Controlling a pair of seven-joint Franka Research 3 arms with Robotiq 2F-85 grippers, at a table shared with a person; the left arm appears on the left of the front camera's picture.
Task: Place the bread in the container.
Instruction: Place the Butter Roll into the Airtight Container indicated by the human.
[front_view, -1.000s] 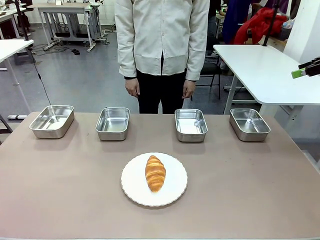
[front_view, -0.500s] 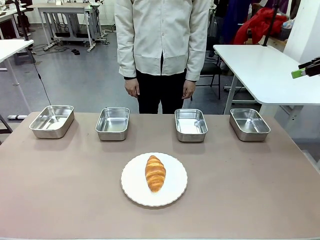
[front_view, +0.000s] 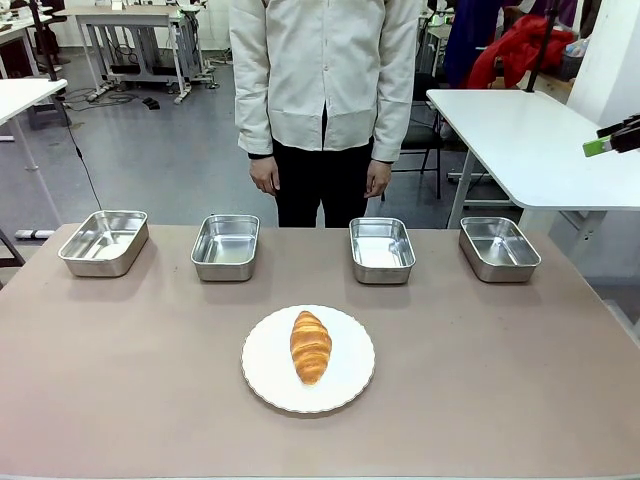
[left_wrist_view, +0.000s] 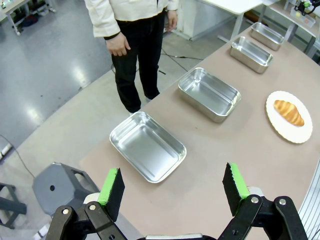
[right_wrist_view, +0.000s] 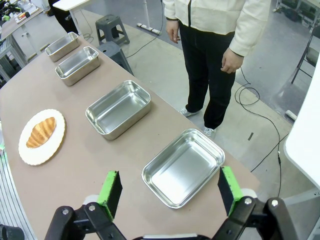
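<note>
The jaws of the left gripper (left_wrist_view: 173, 185) were seen spread wide above the table's left end, with nothing held between the green pads (left_wrist_view: 112, 187). The jaws of the right gripper (right_wrist_view: 170, 190) were likewise spread wide and empty above the right end. A broad taupe rectangular table (front_view: 120, 380) was faced from its far side by a person (front_view: 325, 80) in a cream shirt and black trousers, arms hung down. Four shiny rectangular stainless-steel trays (front_view: 225, 247) were lined along the far edge, apart from one another and empty. A round white plate (front_view: 262, 375) was set near the middle. The golden-brown ridged croissant (front_view: 310, 346) was laid on that plate, lengthwise toward the row.
</note>
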